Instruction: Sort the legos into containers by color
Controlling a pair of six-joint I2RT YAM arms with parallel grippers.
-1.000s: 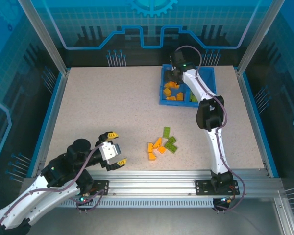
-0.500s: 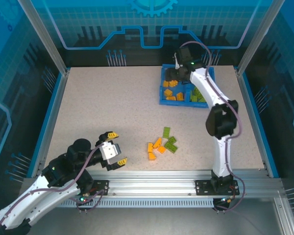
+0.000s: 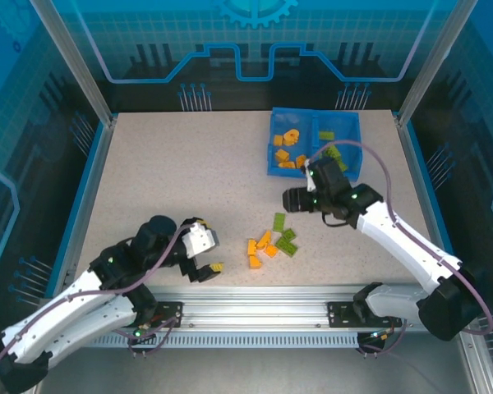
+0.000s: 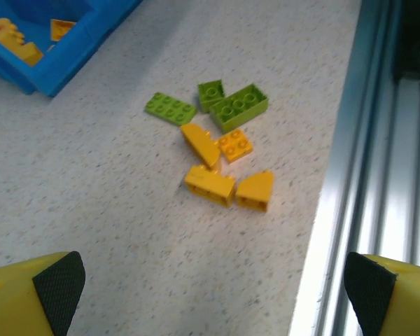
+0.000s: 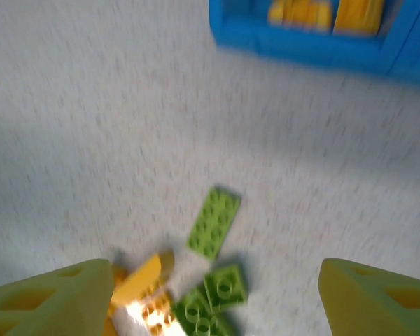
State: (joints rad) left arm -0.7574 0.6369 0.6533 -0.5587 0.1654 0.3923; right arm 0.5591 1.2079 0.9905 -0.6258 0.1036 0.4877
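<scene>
Right gripper (image 3: 292,199) has swung back from the blue tray (image 3: 272,156) and hovers spread wide, empty, over the loose legos (image 3: 272,242) on the table (image 3: 189,180); left gripper (image 3: 207,250), even wider, has edged nearer them.

You have seven loose bricks (image 4: 234,145) on the table (image 4: 91,210): four orange and three green. There is one blue tray (image 3: 287,171) with two compartments, and two arms (image 3: 398,238).

The right hand (image 3: 294,199) left the blue tray (image 3: 272,168) for the loose legos (image 3: 271,243); the left hand (image 3: 209,246) edged nearer.
</scene>
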